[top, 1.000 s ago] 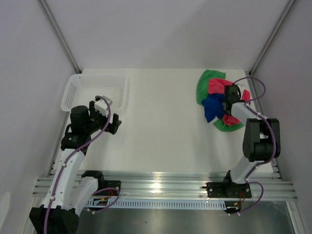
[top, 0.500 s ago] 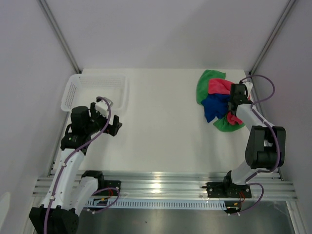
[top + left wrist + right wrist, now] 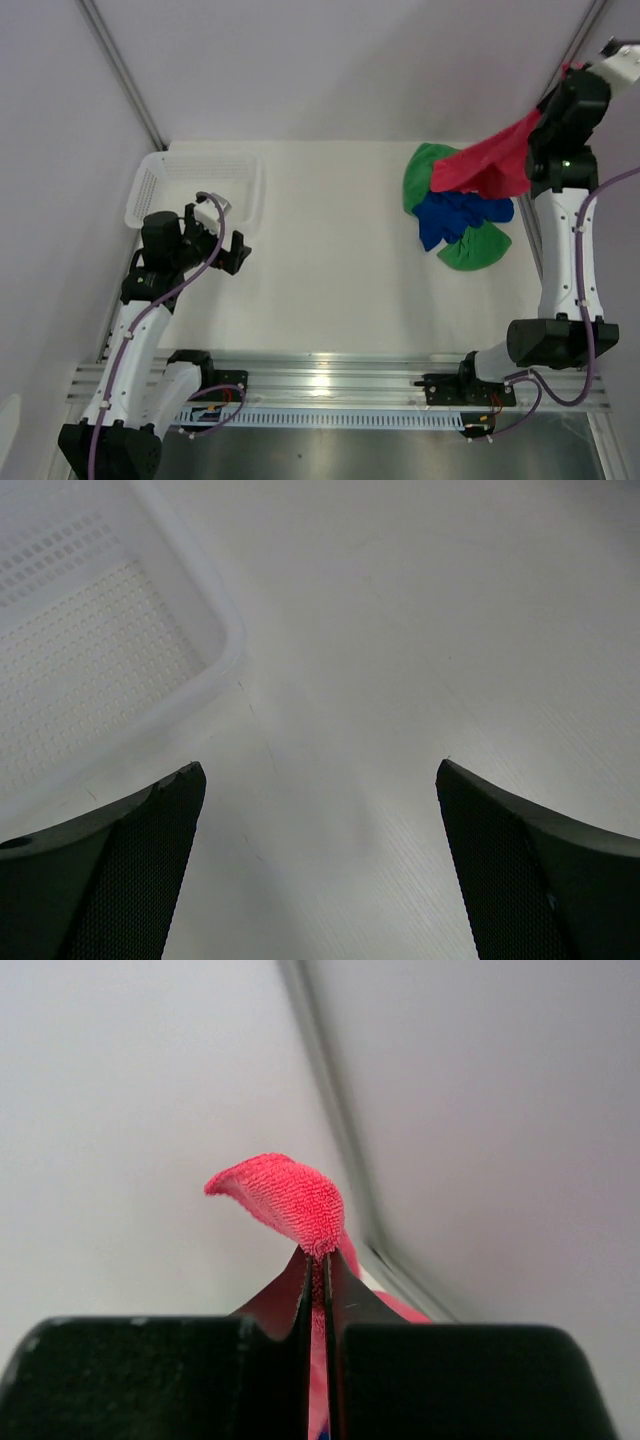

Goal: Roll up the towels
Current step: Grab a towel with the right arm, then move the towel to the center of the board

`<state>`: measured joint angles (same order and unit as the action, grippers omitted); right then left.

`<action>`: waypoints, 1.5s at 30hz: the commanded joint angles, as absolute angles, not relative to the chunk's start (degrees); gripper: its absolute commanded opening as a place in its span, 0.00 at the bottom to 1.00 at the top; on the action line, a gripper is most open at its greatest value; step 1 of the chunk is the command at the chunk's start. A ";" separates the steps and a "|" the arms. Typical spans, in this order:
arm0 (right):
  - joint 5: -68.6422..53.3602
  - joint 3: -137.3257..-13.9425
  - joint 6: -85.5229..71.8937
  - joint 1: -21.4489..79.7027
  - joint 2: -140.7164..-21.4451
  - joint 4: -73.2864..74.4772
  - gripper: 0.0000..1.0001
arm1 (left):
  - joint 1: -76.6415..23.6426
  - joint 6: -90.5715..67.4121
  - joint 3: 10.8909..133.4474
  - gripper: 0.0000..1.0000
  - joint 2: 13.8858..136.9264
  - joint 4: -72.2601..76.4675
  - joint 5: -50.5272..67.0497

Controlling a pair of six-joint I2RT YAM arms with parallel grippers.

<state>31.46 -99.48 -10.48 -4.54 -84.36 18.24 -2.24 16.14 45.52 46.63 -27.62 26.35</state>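
White table (image 3: 330, 260) under everything, grey walls on three sides; right arm (image 3: 565, 245) reared tall at the far right, left arm (image 3: 135, 330) bent low at the near left; white mesh basket (image 3: 185, 185) in the far left corner, just beyond the left gripper (image 3: 320, 770); green towel (image 3: 420, 170) flat on the far right of the table, bottom of the heap; blue towel (image 3: 450, 215) bunched on top of it; pink-red towel (image 3: 490, 160) hanging in the air over both, lower edge drooping toward the heap, contact with it unclear; right gripper (image 3: 318, 1260) high up by the right wall, jaws pressed together on a folded corner of the pink-red towel; left gripper jaws spread wide, nothing between them, hovering over bare table beside the basket's near corner.
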 commanded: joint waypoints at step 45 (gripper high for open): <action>20.20 -30.58 -44.29 38.15 -60.83 13.61 0.75 | -28.99 26.01 75.73 0.85 91.62 -37.61 14.16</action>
<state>13.80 -27.22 -41.95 37.82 -64.25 9.54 -25.82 23.18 67.77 84.33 -35.38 19.11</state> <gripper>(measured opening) 0.744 0.871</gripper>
